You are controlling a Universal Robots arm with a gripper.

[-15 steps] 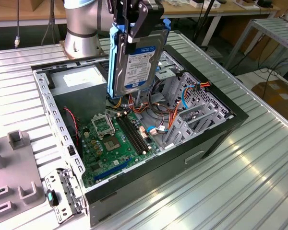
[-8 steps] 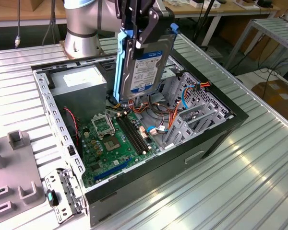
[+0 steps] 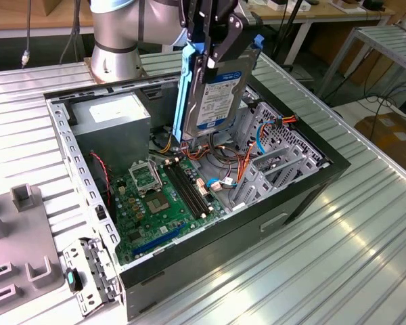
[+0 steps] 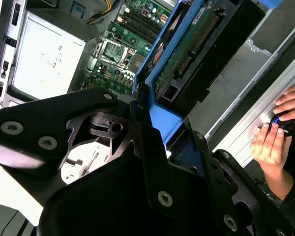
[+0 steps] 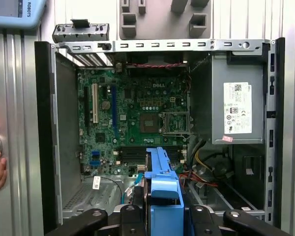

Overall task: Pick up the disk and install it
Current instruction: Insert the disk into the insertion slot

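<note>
**Disk hangs on end over the open case**

Your gripper [image 3: 213, 51] is clamped on the upper end of the disk [image 3: 220, 95], fingers pinching it at the blue plastic tab. The drive hangs on end above the open computer case [image 3: 271, 223].

On the exterior view's clock face, the disk's long axis runs close to 12-to-6, with the top tipped slightly toward 1 o'clock. Its labelled face is turned toward the 4 o'clock side.

The lower edge sits over the tangle of cables [image 3: 223, 159] between the motherboard [image 3: 159, 196] and the metal drive bay [image 3: 284, 152]. You cannot tell from these angles whether that edge brushes the cables or clears them.

Measured from the disk's lower end, the drive bay lies near, at about 4 o'clock. The motherboard lies at about 7 o'clock, and the grey power supply [image 3: 111, 122] is off at 9 o'clock.

The relation to weigh, as a judgement, is that the disk stands upright beside and above the bay rather than squarely over it. The labelled face is the side toward the bay.

In the second wrist view a person's hand [image 4: 275, 140] rests on the ribbed table [image 3: 365, 237] outside the case wall, well apart from the gripper.
</note>
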